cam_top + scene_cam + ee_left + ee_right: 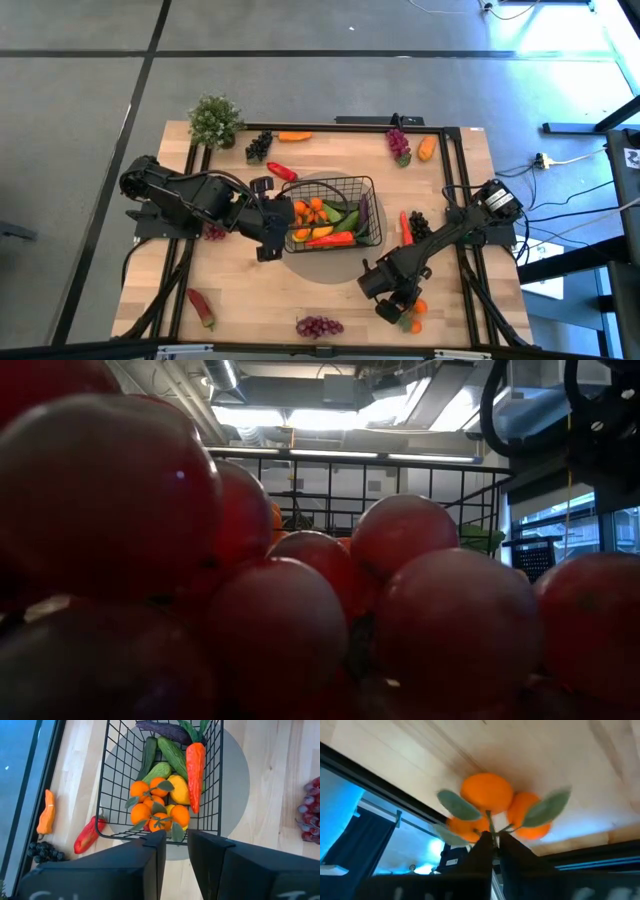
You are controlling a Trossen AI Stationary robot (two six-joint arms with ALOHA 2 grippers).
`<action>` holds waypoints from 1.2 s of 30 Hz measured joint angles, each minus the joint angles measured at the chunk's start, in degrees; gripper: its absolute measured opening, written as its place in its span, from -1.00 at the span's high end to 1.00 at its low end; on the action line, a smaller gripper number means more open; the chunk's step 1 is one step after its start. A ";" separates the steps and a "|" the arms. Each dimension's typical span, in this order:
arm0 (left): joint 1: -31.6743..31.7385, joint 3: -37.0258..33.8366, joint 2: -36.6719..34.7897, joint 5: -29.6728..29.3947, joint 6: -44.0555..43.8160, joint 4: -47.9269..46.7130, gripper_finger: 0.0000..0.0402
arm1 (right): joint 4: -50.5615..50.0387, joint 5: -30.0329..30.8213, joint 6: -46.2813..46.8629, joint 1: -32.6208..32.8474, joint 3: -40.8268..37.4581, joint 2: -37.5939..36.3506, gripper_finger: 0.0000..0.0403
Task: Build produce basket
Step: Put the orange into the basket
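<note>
The black wire basket (372, 190) stands on a round grey mat (325, 265) mid-table. It holds oranges (152, 802), a lemon, green cucumbers, a red-orange carrot (195, 762) and an eggplant. My left gripper (176, 840) is high above the basket's left rim (291, 228), its fingers close together. My right gripper (493, 840) is shut on a small bunch of oranges with green leaves (487, 792) near the table's front right corner (414, 314). My left gripper comes slanting down from the table's left, well above the basket's top rim (131, 836). The fingers do not touch the basket. The basket stays upright on the mat. My right gripper pinches the oranges' thin stem (491, 822) between its two fingertips, slanting down from above. The oranges and leaves spread just beyond the fingertips, over the wooden table top. Whether they are lifted clear, I cannot tell.
Loose produce lies around: red grapes (318, 326) at the front edge, filling the low view (300, 610); a red pepper (201, 306) front left; dark grapes (258, 147), peppers (281, 171) and purple grapes (398, 143) at the back; a potted plant (213, 120) at the far left.
</note>
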 joint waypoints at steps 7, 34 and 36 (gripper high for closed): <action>0.00 0.00 0.02 0.00 0.00 0.00 0.67 | -0.02 0.55 -3.62 -0.02 0.00 0.00 0.98; 0.00 0.00 0.02 -0.02 1.11 0.11 0.65 | -34.78 3.68 -36.39 -9.35 34.25 -1.55 1.00; 0.00 0.00 0.02 -0.02 1.11 0.07 0.65 | -34.54 7.57 -38.78 -11.48 37.94 -1.73 1.00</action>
